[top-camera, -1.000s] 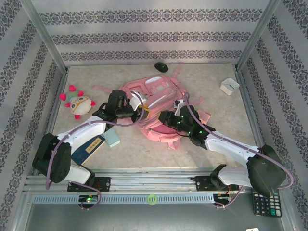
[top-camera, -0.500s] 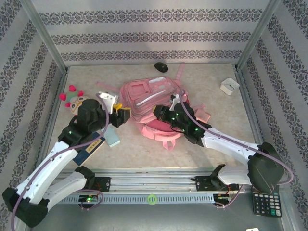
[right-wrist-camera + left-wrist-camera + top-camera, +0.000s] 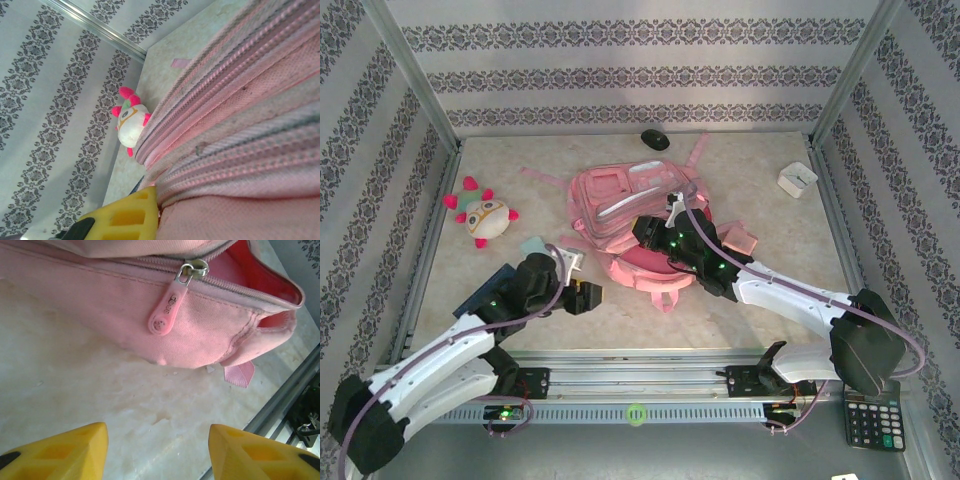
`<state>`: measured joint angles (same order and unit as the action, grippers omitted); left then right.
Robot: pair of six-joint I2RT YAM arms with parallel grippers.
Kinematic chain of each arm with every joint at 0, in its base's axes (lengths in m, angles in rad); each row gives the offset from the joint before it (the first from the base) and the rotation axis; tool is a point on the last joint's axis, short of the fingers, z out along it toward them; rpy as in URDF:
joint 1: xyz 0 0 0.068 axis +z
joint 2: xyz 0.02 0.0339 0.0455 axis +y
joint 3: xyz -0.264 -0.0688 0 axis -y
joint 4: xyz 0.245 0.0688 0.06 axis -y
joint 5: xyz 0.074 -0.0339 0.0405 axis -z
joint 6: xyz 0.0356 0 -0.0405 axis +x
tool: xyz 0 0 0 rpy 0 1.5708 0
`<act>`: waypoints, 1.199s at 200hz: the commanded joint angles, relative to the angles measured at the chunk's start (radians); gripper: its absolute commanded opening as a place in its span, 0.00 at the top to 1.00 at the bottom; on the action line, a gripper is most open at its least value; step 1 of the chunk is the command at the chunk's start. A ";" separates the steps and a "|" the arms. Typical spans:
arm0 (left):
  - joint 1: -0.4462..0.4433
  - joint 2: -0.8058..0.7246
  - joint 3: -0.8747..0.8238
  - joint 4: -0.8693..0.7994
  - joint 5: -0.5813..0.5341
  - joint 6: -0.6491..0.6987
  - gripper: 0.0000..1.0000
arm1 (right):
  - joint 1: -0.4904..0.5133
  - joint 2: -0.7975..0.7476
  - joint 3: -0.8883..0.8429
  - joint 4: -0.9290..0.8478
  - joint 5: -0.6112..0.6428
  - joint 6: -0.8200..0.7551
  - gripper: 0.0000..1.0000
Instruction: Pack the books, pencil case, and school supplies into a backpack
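Top view: a large pink fabric backpack (image 3: 620, 195) lies mid-table. The right gripper (image 3: 642, 230) sits at its near edge with jaws together, apparently pinching fabric to hold the mouth up. The left gripper (image 3: 588, 297) hovers over bare tabletop in front of the bag, spread and empty. A thin dark blue book (image 3: 498, 278) and a pale blue pencil pouch (image 3: 533, 245) lie unpacked beside the left arm.

Left wrist view: yellow fingertips (image 3: 65, 450) stand apart, facing the unzipped opening. A rubbery pink zip pull (image 3: 167, 312) carries embossed marks I cannot read.

Right wrist view: one yellow finger (image 3: 130, 215) presses against ribbed pink fabric. No writing is visible.
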<state>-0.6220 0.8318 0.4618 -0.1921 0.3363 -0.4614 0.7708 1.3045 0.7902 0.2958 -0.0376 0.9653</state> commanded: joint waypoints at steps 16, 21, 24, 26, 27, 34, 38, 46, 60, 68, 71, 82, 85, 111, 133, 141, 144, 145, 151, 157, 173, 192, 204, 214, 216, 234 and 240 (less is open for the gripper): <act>-0.021 0.160 0.038 0.301 0.028 0.044 0.45 | 0.016 -0.004 0.060 0.077 0.026 -0.036 1.00; -0.021 0.178 0.041 0.320 0.025 0.051 0.45 | 0.015 -0.003 0.061 0.076 0.022 -0.036 1.00; -0.022 0.186 0.042 0.331 0.023 0.053 0.45 | 0.016 -0.002 0.061 0.075 0.020 -0.037 1.00; -0.022 0.192 0.042 0.338 0.021 0.056 0.45 | 0.015 -0.002 0.061 0.075 0.018 -0.038 1.00; -0.022 0.195 0.042 0.343 0.019 0.057 0.45 | 0.016 -0.002 0.061 0.074 0.017 -0.038 1.00; -0.023 0.212 0.045 0.367 0.011 0.073 0.46 | 0.015 -0.001 0.062 0.074 0.013 -0.037 1.00; -0.022 0.219 0.046 0.376 0.006 0.084 0.48 | 0.015 -0.001 0.063 0.074 0.011 -0.037 1.00; -0.022 0.237 0.048 0.393 -0.005 0.099 0.52 | 0.015 -0.001 0.064 0.075 0.006 -0.037 1.00; -0.022 0.262 0.065 0.402 -0.017 0.126 0.52 | 0.016 0.002 0.069 0.074 -0.004 -0.039 1.00; -0.022 0.272 0.073 0.411 -0.016 0.138 0.52 | 0.017 0.005 0.071 0.074 -0.008 -0.042 1.00; -0.022 0.276 0.075 0.416 -0.015 0.141 0.52 | 0.016 0.007 0.072 0.073 -0.009 -0.041 1.00; -0.022 0.286 0.079 0.440 -0.006 0.149 0.52 | 0.016 0.010 0.073 0.074 -0.011 -0.040 1.00; -0.022 0.288 0.079 0.448 -0.004 0.152 0.52 | 0.016 0.011 0.075 0.074 -0.013 -0.040 1.00; -0.022 0.295 0.086 0.457 -0.008 0.162 0.70 | 0.016 0.023 0.084 0.075 -0.029 -0.044 1.00; -0.022 0.283 0.089 0.418 -0.029 0.176 0.86 | 0.015 0.023 0.086 0.072 -0.034 -0.048 1.00; -0.022 0.278 0.084 0.402 -0.050 0.174 0.92 | 0.014 0.022 0.086 0.071 -0.037 -0.049 1.00; -0.022 0.274 0.082 0.397 -0.060 0.172 0.94 | 0.015 0.021 0.087 0.070 -0.039 -0.050 1.00; -0.022 0.273 0.081 0.395 -0.062 0.173 0.95 | 0.013 0.021 0.087 0.069 -0.039 -0.050 1.00; -0.023 0.269 0.075 0.385 -0.080 0.172 0.99 | 0.011 0.020 0.089 0.065 -0.042 -0.052 1.00; -0.021 0.262 0.070 0.375 -0.096 0.172 1.00 | 0.009 0.019 0.090 0.065 -0.044 -0.053 1.00; -0.022 0.246 0.064 0.337 -0.143 0.168 1.00 | 0.006 0.013 0.095 0.060 -0.056 -0.059 1.00; -0.020 0.233 0.064 0.279 -0.217 0.166 1.00 | -0.001 0.004 0.102 0.053 -0.084 -0.062 1.00; -0.015 0.236 0.065 0.246 -0.257 0.172 1.00 | -0.005 -0.008 0.107 0.050 -0.102 -0.062 1.00; -0.005 0.242 0.067 0.217 -0.289 0.172 1.00 | -0.009 -0.019 0.111 0.048 -0.125 -0.061 1.00; -0.004 0.244 0.068 0.211 -0.295 0.172 1.00 | -0.011 -0.022 0.112 0.047 -0.131 -0.061 1.00; 0.035 0.270 0.070 0.167 -0.329 0.165 1.00 | -0.033 -0.051 0.117 0.039 -0.192 -0.048 1.00; 0.049 0.276 0.069 0.159 -0.337 0.160 1.00 | -0.045 -0.063 0.121 0.036 -0.220 -0.042 1.00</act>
<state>-0.6239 1.0855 0.5205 0.0811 0.1177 -0.3023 0.7544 1.3243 0.8444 0.2630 -0.1326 0.9356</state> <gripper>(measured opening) 0.040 0.081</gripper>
